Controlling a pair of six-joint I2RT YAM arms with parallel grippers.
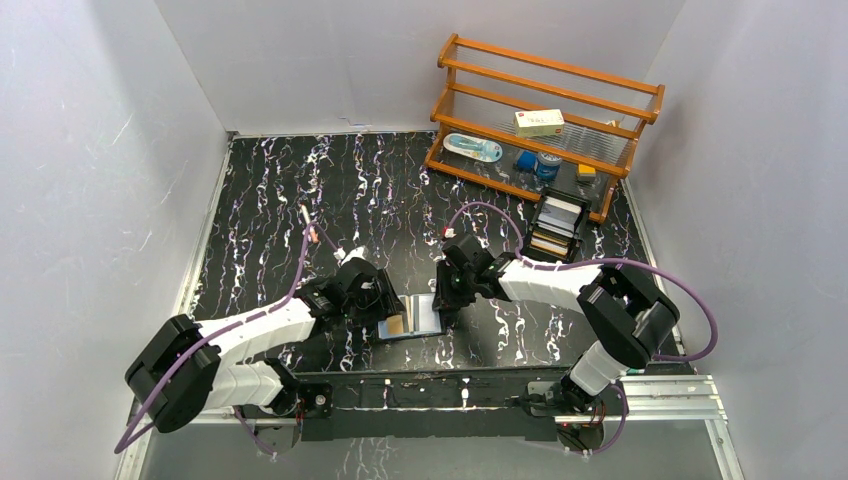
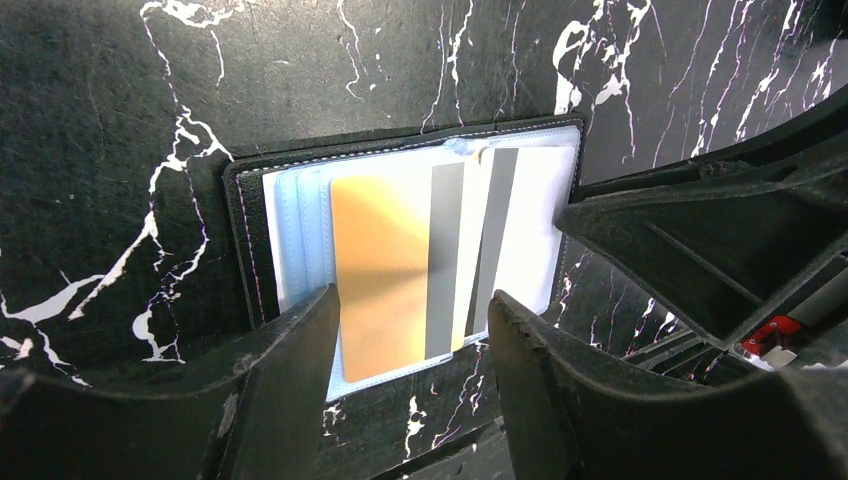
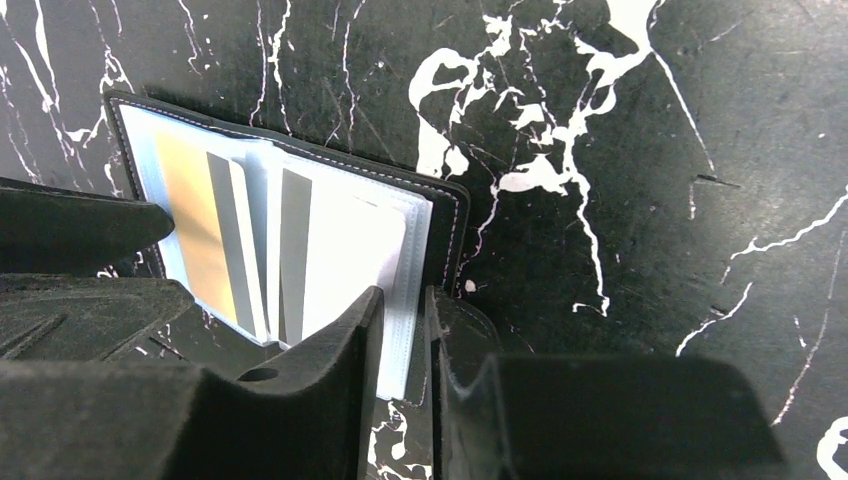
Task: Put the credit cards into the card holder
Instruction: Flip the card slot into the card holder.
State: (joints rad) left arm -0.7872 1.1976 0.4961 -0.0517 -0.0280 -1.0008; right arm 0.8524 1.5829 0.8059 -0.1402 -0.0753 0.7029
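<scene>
Over the open card holder (image 2: 245, 250), the left claw (image 2: 412, 300) hangs with its jaws apart, one finger on each side of a tan-orange card (image 2: 380, 270), gripping nothing. That card has a grey stripe down one side and lies among the clear sleeves (image 2: 300, 240) on the card holder's left half. Just beside it, on the card holder's right half, lies a white card (image 2: 535, 230), also grey-striped.

The right claw (image 3: 405, 295) is down at the card holder's right edge, its jaws a narrow gap apart. The edge of the sleeve stack shows in that gap, and I cannot tell whether the fingers pinch it or only press on it.

The card holder lies spread flat between the two claws on the black, white-veined tabletop (image 2: 100, 120). Well beyond the card holder, off to its far right, stands a black open-topped box (image 1: 557, 228) holding a stack of cards, some gold and some white or silver. Past that is a wooden rack (image 1: 552, 90) carrying a few small items.
</scene>
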